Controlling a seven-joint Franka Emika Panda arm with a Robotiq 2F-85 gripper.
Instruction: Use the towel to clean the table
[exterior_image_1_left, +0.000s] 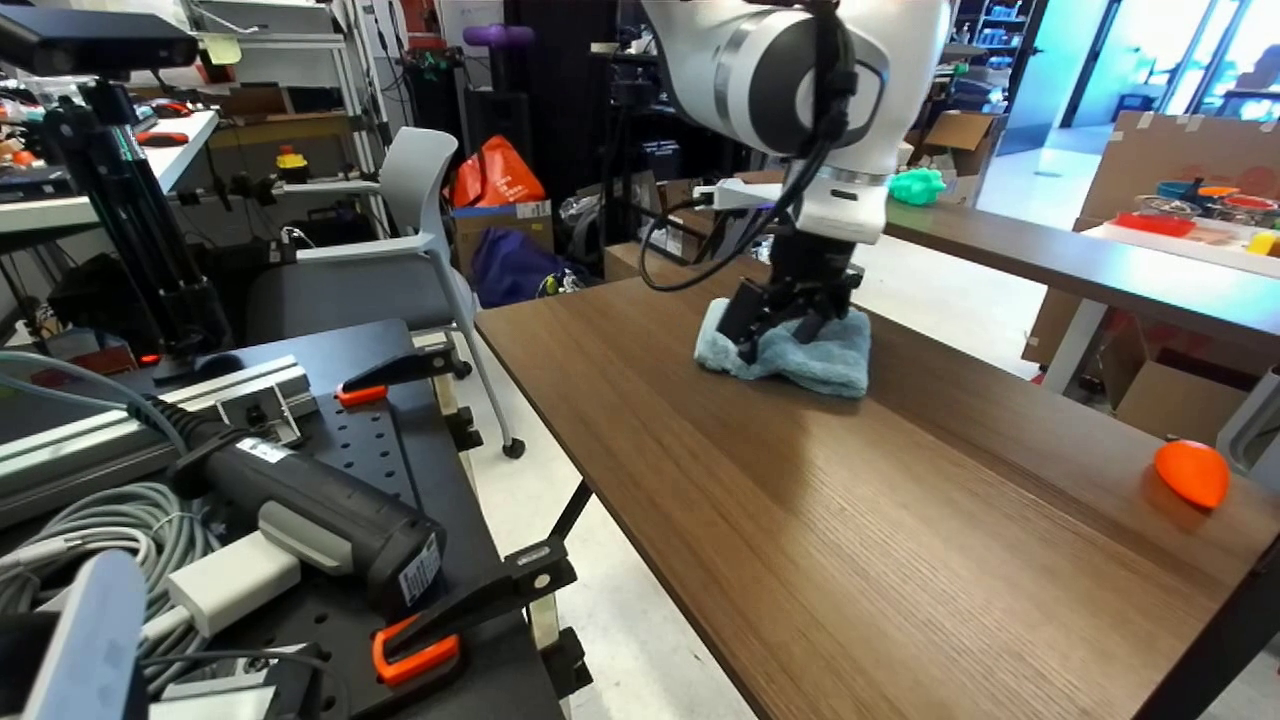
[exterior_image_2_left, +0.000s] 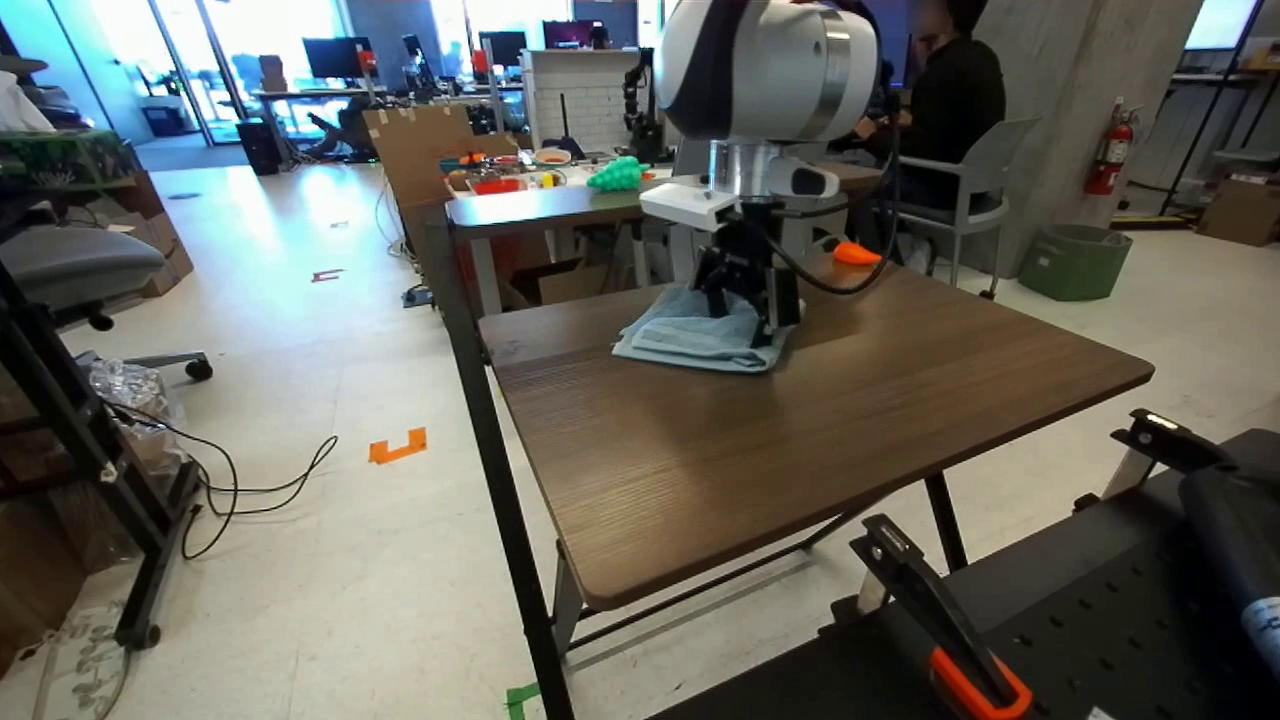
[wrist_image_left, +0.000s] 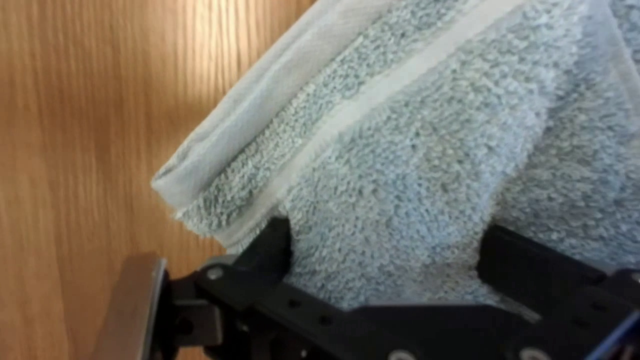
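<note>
End effector (wrist_image_left: 385, 237), jaws apart against the folded towel (wrist_image_left: 400, 165) atop the brown table (wrist_image_left: 90, 140), grasp unclear.

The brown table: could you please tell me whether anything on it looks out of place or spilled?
Perhaps the orange object: it lies on the table near an edge, apart from the towel, where it might obstruct wiping. I can make out no spill.

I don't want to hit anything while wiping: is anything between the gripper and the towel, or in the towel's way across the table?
Nothing visible stands between the gripper and the towel; they touch. On the table, an orange object lies near an edge, apart from the towel, and would probably block a wipe there.
</note>
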